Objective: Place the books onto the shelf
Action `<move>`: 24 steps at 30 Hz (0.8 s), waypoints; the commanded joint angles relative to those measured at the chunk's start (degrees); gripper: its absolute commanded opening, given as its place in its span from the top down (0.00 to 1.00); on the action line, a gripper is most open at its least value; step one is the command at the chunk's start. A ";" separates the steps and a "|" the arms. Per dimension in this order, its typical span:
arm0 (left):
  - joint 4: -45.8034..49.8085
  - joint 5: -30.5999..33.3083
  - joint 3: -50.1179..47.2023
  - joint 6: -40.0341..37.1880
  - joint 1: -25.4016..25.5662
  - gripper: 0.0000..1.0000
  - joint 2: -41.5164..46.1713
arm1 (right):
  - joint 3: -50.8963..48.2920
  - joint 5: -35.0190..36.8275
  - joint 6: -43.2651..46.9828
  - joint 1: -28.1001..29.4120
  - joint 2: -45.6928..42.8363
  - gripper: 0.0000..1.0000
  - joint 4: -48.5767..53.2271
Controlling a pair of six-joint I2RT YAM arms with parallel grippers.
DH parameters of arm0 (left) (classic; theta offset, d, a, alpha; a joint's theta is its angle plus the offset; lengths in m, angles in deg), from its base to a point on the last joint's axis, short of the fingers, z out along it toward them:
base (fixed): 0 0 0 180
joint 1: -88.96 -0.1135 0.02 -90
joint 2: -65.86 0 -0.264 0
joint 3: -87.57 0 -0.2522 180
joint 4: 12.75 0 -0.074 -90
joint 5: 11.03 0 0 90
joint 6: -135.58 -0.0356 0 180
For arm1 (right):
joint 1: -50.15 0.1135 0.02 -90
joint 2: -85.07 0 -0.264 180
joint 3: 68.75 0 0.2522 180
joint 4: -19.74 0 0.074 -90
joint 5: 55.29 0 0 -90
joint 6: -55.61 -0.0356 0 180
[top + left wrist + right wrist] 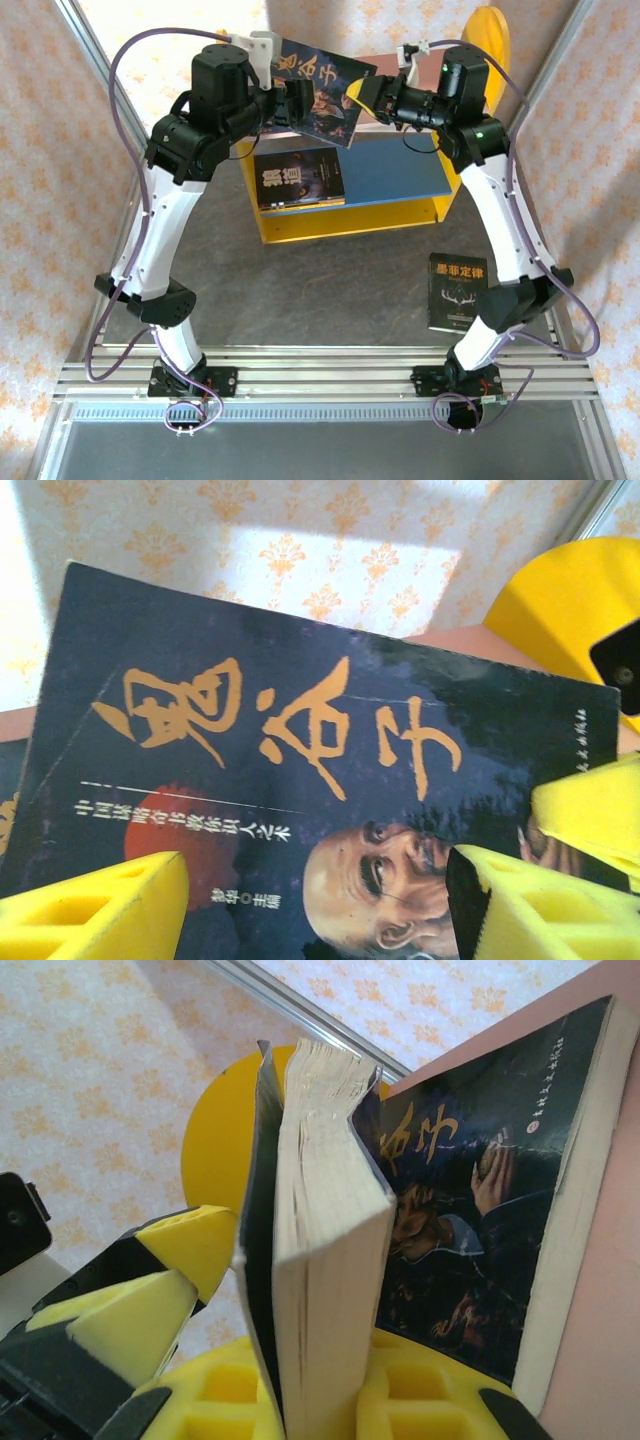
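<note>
Top external: dark thin paperback with gold characters [318,85] held tilted over pink upper board [612,1345] of yellow-sided shelf [345,222], clamped by right fingers [360,94], covers splayed; left fingers [290,100] spread wide alongside, gripping nothing. Likely light, floppy, slick-covered; best pinched near spine.

Dark-blue book [330,740]: big gold "鬼谷子" on the cover, with a small white subtitle line beneath, too blurred to read. Black book [458,292] on the table [350,290]: gold "墨菲定律". Shelved book [299,178] on the blue board [395,170]: two large characters, illegible.
</note>
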 commanded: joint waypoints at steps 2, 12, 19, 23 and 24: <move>2.60 0.75 1.90 -1.87 -0.74 0.33 -0.51 | 5.77 -3.91 2.10 -0.21 1.29 0.96 0.05; 5.34 1.94 1.89 -2.13 -1.84 0.35 -1.96 | 14.22 -4.78 6.41 -0.20 6.65 0.95 8.10; 8.06 3.05 1.91 -2.69 -2.27 0.40 -2.95 | 17.92 -3.25 8.97 -0.24 8.91 0.91 11.70; 9.29 3.28 1.46 -2.92 -2.28 0.44 -3.32 | 20.37 -1.72 10.68 -0.21 10.41 0.89 14.31; 9.65 3.17 1.32 -2.96 -2.31 0.44 -3.48 | 20.77 -0.80 11.29 -0.25 10.67 0.86 14.91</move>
